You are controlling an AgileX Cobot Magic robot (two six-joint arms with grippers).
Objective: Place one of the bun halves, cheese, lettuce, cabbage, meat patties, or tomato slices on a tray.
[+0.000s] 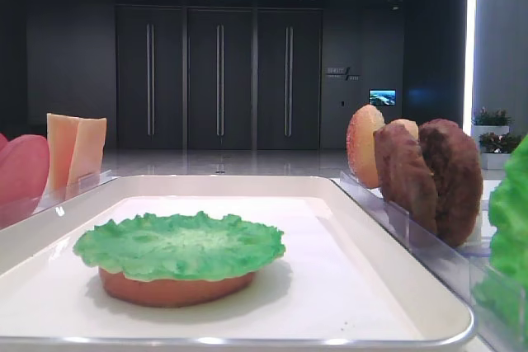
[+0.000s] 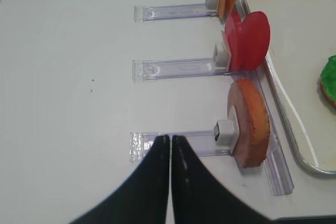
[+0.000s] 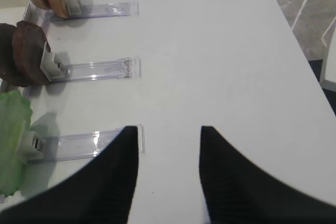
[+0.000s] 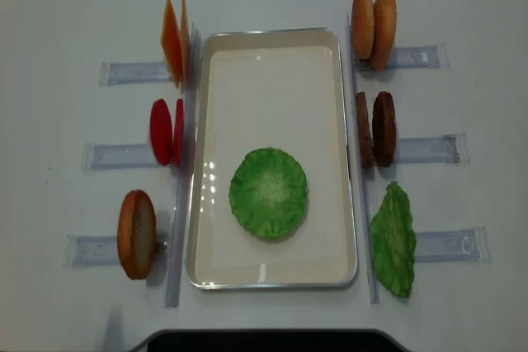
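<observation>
Bright green and ruffled at its edge, the thin floppy lettuce leaf disc (image 4: 268,193) lies flat on a round golden-brown bun half (image 1: 173,288), slightly overhanging it, on the white liner of the large shallow cream-white rectangular tray (image 4: 272,63) with its rounded corners and raised rim. Left of the tray, standing on edge in clear plastic holders (image 4: 124,72), are the thin pale-orange square cheese slices (image 4: 173,41), the smooth pinkish-red round tomato slices (image 4: 165,131) and another bun half (image 4: 136,234). On the right stand two more bun halves (image 4: 373,20), the thick, lumpy dark-brown meat patties (image 4: 375,129) and a second green leaf (image 4: 393,239).

The left gripper (image 2: 170,139) hovers over the white table (image 2: 68,77) with its black fingers pressed together. The right gripper (image 3: 169,129) hangs with its fingers spread apart, holding nothing.
</observation>
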